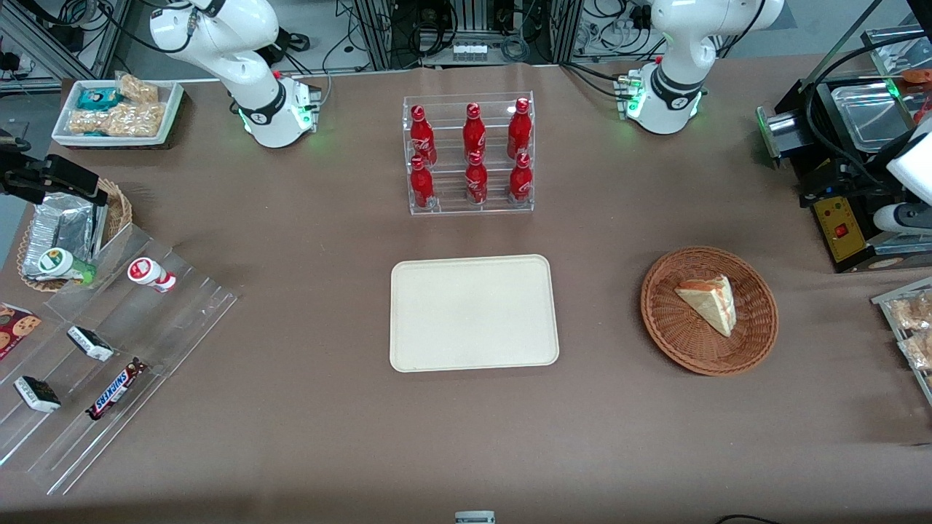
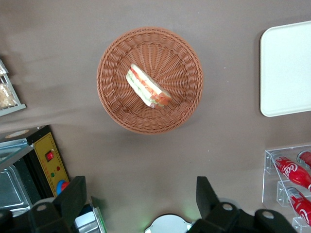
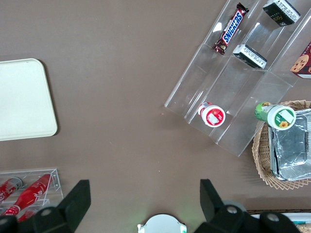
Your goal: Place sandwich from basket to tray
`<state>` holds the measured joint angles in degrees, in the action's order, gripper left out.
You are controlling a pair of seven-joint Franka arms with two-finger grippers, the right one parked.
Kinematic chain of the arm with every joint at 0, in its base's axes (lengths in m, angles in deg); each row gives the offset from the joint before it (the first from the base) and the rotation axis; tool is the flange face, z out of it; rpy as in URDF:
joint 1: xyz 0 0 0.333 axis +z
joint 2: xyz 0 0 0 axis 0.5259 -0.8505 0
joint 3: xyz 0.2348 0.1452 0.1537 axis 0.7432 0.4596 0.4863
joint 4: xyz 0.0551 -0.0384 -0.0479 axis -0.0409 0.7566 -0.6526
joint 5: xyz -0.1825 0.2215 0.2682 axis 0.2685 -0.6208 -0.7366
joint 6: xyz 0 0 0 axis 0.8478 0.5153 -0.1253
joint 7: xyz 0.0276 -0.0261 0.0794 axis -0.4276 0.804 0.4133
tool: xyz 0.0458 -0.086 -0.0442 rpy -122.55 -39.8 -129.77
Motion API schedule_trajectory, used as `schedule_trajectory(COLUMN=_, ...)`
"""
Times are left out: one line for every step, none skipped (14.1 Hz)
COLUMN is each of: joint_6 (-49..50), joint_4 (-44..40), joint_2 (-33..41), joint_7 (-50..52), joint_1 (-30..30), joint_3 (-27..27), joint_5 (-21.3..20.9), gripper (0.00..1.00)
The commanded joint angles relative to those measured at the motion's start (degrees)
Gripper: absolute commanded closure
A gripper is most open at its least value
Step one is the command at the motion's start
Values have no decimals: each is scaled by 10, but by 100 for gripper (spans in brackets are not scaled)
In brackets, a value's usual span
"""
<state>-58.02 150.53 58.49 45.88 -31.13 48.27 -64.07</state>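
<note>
The sandwich (image 1: 710, 302) (image 2: 147, 87), a pale wedge with red and green filling, lies in the round brown wicker basket (image 1: 684, 353) (image 2: 116, 104). The cream tray (image 1: 473, 313) (image 2: 286, 68) sits bare at mid-table, beside the basket toward the parked arm's end. My gripper (image 2: 140, 196) hangs high above the table, over the brown cloth between the basket and the arm's own base, farther from the front camera than the basket. Its black fingers (image 2: 73, 194) stand wide apart and open, with nothing between them.
A clear shelf of red cola bottles (image 1: 470, 153) (image 2: 291, 174) stands farther back than the tray. A black box with a yellow panel (image 1: 844, 218) (image 2: 48, 160) and a snack rack (image 1: 910, 327) flank the basket. A stepped acrylic shelf (image 1: 109, 349) lies toward the parked arm's end.
</note>
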Motion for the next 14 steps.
schedule_trajectory(joint_6=1, joint_4=25, joint_2=0, joint_7=9, joint_1=-3, joint_3=0, joint_5=1, gripper=0)
schedule_trajectory(joint_6=-7, joint_4=44, joint_2=0, joint_7=9, joint_1=-3, joint_3=0, joint_5=1, gripper=0)
schedule_trajectory(joint_6=-23, joint_4=62, joint_2=0, joint_7=9, joint_1=-3, joint_3=0, joint_5=1, gripper=0)
schedule_trajectory(joint_6=-45, joint_4=81, joint_2=0, joint_7=9, joint_1=-3, joint_3=0, joint_5=1, gripper=0)
schedule_trajectory(joint_6=-70, joint_4=108, joint_2=0, joint_7=9, joint_1=-3, joint_3=0, joint_5=0, gripper=0)
schedule_trajectory(joint_6=-100, joint_4=140, joint_2=0, joint_7=10, joint_1=-3, joint_3=0, joint_5=-1, gripper=0)
schedule_trajectory(joint_6=-131, joint_4=171, joint_2=0, joint_7=10, joint_1=-3, joint_3=0, joint_5=-1, gripper=0)
schedule_trajectory(joint_6=-173, joint_4=207, joint_2=-3, joint_7=10, joint_1=-3, joint_3=0, joint_5=-1, gripper=0)
schedule_trajectory(joint_6=-220, joint_4=242, joint_2=-4, joint_7=12, joint_1=-3, joint_3=0, joint_5=-1, gripper=0)
schedule_trajectory(joint_6=-256, joint_4=267, joint_2=-6, joint_7=19, joint_1=-3, joint_3=0, joint_5=-2, gripper=0)
schedule_trajectory(joint_6=-295, joint_4=291, joint_2=-13, joint_7=31, joint_1=-1, joint_3=0, joint_5=-3, gripper=0)
schedule_trajectory(joint_6=-328, joint_4=309, joint_2=-24, joint_7=47, joint_1=0, joint_3=0, joint_5=-3, gripper=0)
schedule_trajectory(joint_6=-349, joint_4=317, joint_2=-35, joint_7=68, joint_1=0, joint_3=0, joint_5=-4, gripper=0)
schedule_trajectory(joint_6=-363, joint_4=320, joint_2=-45, joint_7=99, joint_1=0, joint_3=0, joint_5=-5, gripper=0)
